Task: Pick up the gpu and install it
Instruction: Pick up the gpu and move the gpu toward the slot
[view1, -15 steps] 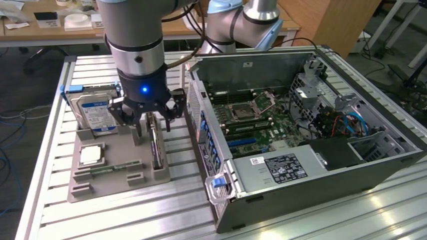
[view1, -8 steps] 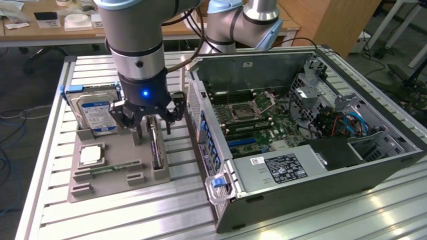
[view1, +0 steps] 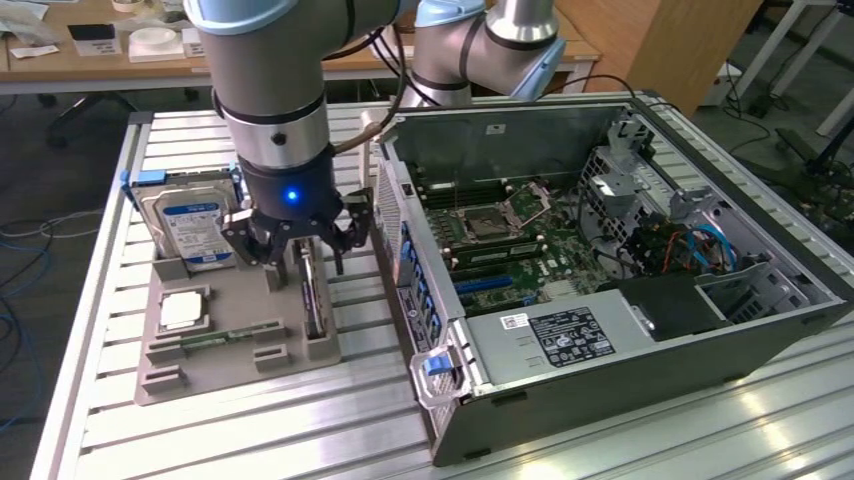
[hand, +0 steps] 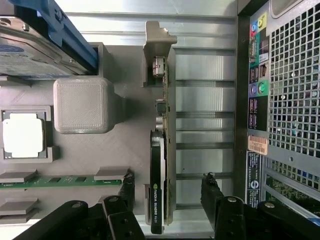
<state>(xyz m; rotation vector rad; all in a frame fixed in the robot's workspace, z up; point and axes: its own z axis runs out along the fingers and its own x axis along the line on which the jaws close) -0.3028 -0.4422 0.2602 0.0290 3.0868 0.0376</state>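
Observation:
The gpu (hand: 159, 175) stands on edge in a slot of the grey holder tray (hand: 120, 150), a thin dark card with a silvery bracket at one end; it also shows as a thin dark strip, the gpu (view1: 315, 305), in the exterior view. My gripper (view1: 302, 262) hangs directly above it, open, with one finger on each side of the card. In the wrist view my gripper (hand: 167, 187) straddles the card with a clear gap between each black fingertip and the card. Nothing is held.
The open computer case (view1: 601, 250) lies close beside the tray on the exterior view's right, its rear panel (hand: 280, 100) near the gripper. On the tray sit a hard drive (view1: 194, 225), a silver processor (hand: 22, 135) and a green memory stick (hand: 60, 182).

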